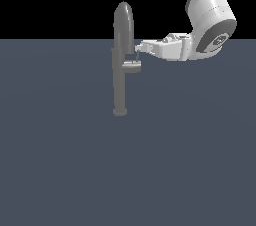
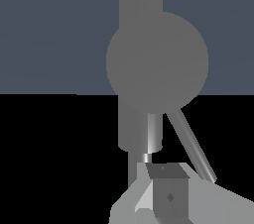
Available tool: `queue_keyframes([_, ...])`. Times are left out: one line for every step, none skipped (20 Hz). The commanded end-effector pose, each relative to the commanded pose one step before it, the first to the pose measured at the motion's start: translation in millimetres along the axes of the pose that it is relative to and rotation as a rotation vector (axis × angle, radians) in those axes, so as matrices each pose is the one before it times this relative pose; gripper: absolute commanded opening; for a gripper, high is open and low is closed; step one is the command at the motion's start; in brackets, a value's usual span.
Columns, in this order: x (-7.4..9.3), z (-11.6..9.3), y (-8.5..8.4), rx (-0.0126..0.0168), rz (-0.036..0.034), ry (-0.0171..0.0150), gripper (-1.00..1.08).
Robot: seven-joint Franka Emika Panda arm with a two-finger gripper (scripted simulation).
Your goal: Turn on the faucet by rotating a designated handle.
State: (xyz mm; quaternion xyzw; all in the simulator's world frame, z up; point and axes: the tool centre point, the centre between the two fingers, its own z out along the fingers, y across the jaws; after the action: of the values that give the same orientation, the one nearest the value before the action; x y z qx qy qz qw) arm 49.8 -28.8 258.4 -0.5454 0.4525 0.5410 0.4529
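The faucet (image 1: 120, 70) is a tall slim grey column with a small round base flange and a rounded arched top, standing on the blue-grey floor. The handle (image 1: 133, 66) is a short grey stub jutting from the column toward the exterior view's right, with a thin rod lever (image 1: 137, 56) rising from it. My gripper (image 1: 138, 48) reaches in from the right at the rod's top, right beside the column. In the wrist view the stub's round end (image 2: 157, 62) faces me, the rod (image 2: 191, 143) slants past one fingertip (image 2: 168, 183). I cannot tell whether the jaws are open or shut.
The blue-grey floor (image 1: 75, 160) spreads flat around the faucet base. The white arm (image 1: 210, 20) comes down from the upper right of the exterior view.
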Motion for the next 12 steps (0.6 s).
queue_keyframes([0.17,-0.17,10.47,-0.00681,0.00627,-0.00444,-1.00])
queue_keyframes([0.00,0.00,0.00,0.00000,0.00000,0.00000,-1.00])
queue_keyframes([-1.64,0.15,-5.78,0.00493,-0.00763,0.00426,-1.00])
queue_keyframes([1.49,-0.04,3.02,-0.00035,0.00051,-0.00031,-1.00])
queue_keyframes([1.65,0.01,2.98,-0.00050,0.00072,-0.00043,-1.00])
queue_keyframes([1.52,-0.04,3.08,-0.00035,0.00051,-0.00031,-1.00])
queue_keyframes([1.78,0.05,2.99,-0.00061,0.00088,-0.00053,-1.00])
queue_keyframes([1.55,-0.05,3.15,-0.00035,0.00051,-0.00030,-1.00])
queue_keyframes([1.70,0.00,3.11,-0.00050,0.00072,-0.00042,-1.00])
queue_keyframes([1.66,-0.02,3.18,-0.00043,0.00063,-0.00036,-1.00])
queue_keyframes([1.74,0.00,3.18,-0.00050,0.00073,-0.00041,-1.00])
queue_keyframes([1.75,-0.01,3.22,-0.00050,0.00073,-0.00040,-1.00])
